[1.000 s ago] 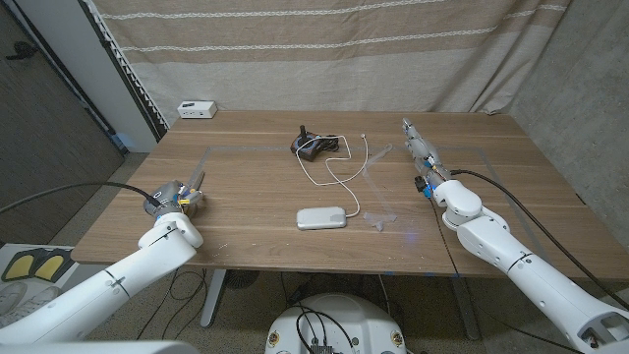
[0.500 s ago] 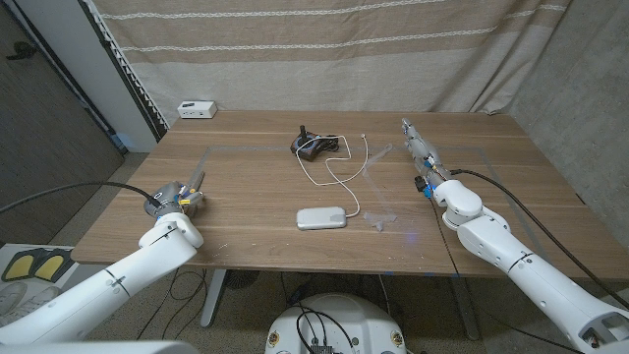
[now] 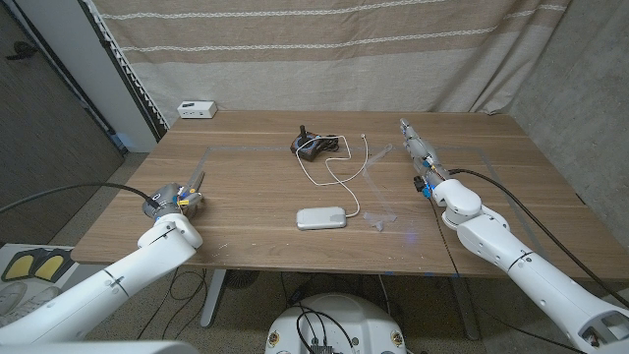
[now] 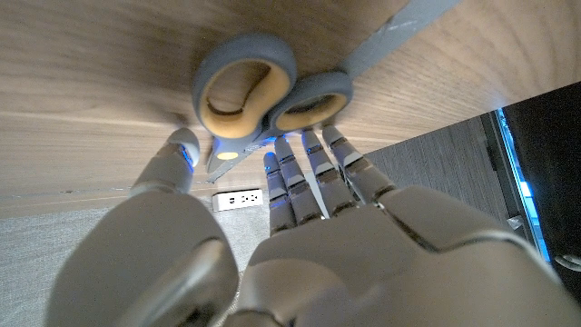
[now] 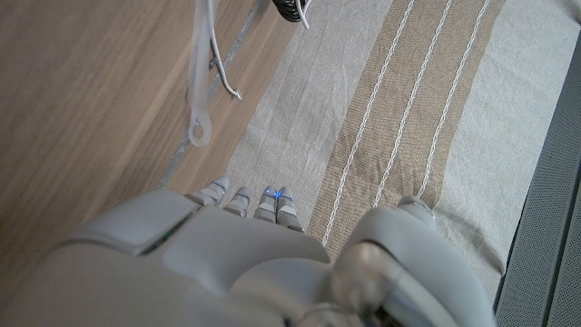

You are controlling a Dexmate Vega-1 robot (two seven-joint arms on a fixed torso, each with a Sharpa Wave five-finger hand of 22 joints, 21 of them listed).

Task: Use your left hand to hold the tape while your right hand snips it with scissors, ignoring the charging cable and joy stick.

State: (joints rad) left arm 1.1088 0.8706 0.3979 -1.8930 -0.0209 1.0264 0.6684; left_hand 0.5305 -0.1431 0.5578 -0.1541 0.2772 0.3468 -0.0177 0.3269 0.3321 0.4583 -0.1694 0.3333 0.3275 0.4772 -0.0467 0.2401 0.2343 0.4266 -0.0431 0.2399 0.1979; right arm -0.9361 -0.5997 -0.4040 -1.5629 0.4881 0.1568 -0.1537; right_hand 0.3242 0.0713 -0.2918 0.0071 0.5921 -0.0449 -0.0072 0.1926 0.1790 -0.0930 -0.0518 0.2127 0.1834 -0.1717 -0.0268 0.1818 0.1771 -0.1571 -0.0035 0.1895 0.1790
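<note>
Near front-left edge of the wooden table (image 3: 256,192): left hand (image 3: 175,202), fingers (image 4: 295,177) straight and somewhat spread, thumb out to the side, gripping nothing. Just ahead of those fingertips, grey scissors (image 3: 195,179) with yellow-lined loops, flat on the wood; loops toward the hand, blades away toward the far edge and slightly rightward, long axis running near to far. Whether the fingertips touch the loops, cannot tell. Open wood to the right of the scissors, up to the middle of the table. Near front-centre edge: flat white rounded pad (image 3: 324,217), long side across the table. Just right of it, the clear tape (image 3: 374,217), a small crumpled-looking bit with a faint transparent strip leading away toward the far side, long axis near to far; too faint to tell which end is free. Well apart from the left hand, but its far end close beside the right hand. Bare wood between tape and right edge. Farther right: right hand (image 3: 425,162), extended toward the far edge, fingers straight and close together, thumb apart, holding nothing. Mid-table beyond the pad: white charging cable (image 3: 339,169) in loose curves. At its far end, black joy stick (image 3: 311,144). Far-left corner: small white box (image 3: 197,108). Behind the far edge, striped beige curtain (image 3: 324,49).
</note>
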